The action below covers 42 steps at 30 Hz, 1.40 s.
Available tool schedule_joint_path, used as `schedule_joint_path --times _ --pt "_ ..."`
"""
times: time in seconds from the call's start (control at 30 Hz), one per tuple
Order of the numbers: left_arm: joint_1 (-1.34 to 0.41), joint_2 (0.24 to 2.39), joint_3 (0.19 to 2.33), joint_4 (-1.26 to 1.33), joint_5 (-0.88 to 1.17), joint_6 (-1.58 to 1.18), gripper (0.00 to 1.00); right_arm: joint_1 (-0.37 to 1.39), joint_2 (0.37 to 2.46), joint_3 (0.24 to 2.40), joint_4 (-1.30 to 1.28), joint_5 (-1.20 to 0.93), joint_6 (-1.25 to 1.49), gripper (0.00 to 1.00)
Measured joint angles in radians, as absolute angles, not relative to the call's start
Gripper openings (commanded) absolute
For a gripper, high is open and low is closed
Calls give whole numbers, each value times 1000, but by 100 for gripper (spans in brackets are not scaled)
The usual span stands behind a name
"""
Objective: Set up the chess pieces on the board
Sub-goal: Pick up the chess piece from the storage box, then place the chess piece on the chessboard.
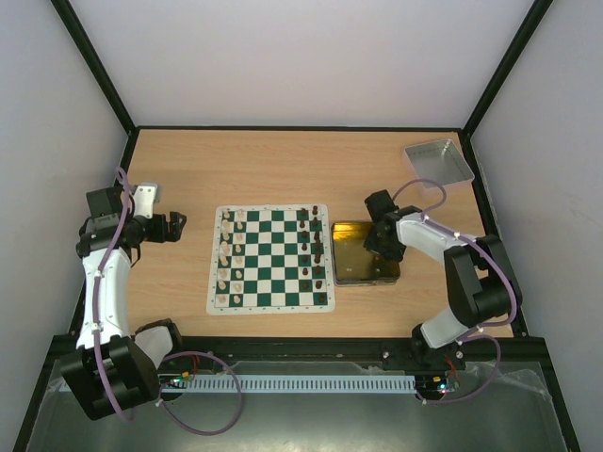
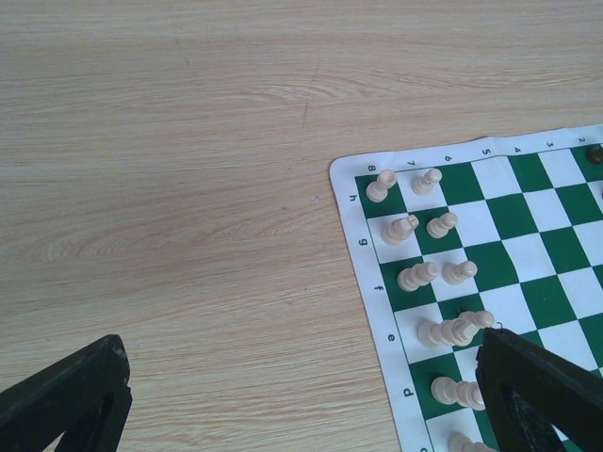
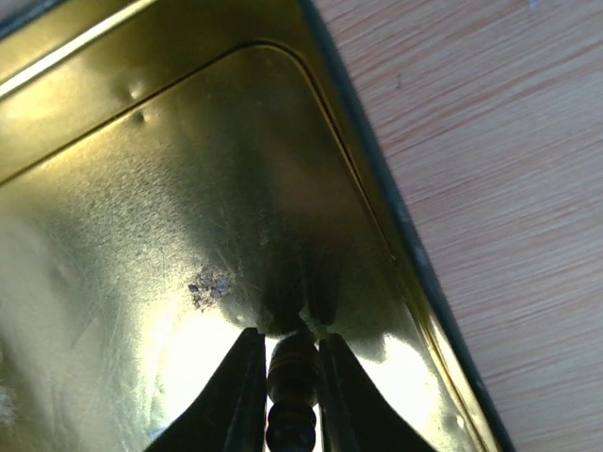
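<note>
The green and white board lies mid-table. Cream-white chess pieces stand in two columns on its left side. Dark brown chess pieces stand along its right side. My right gripper hangs over the gold tray. In the right wrist view it is shut on a dark brown chess piece just above the tray floor. My left gripper is open and empty left of the board. In the left wrist view it spans bare wood, its right finger over the white pieces at the board's edge.
A grey metal tray sits at the back right corner. Black frame posts and white walls enclose the wooden table.
</note>
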<state>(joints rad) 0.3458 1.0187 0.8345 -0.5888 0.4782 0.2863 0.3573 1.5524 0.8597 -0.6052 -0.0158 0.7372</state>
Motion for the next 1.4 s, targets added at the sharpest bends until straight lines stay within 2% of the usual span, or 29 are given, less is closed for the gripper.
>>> schedule_joint_path --times 0.2,0.5,0.8,1.0,1.17,1.4 --pt "346 1019 834 -589 478 286 99 355 1554 852 -593 -20 728 3" --pt "346 1019 834 -589 478 286 99 387 1433 857 -652 -14 722 2" --pt "346 1019 834 -588 478 285 99 799 1397 984 -768 51 840 2" --pt "346 1020 834 -588 478 284 99 1039 1508 1113 -825 86 920 2" --pt "346 1023 834 -588 477 284 99 1145 1620 1148 -828 86 947 2" --pt "346 1023 834 -588 474 284 99 1162 1665 1113 -809 57 963 2"
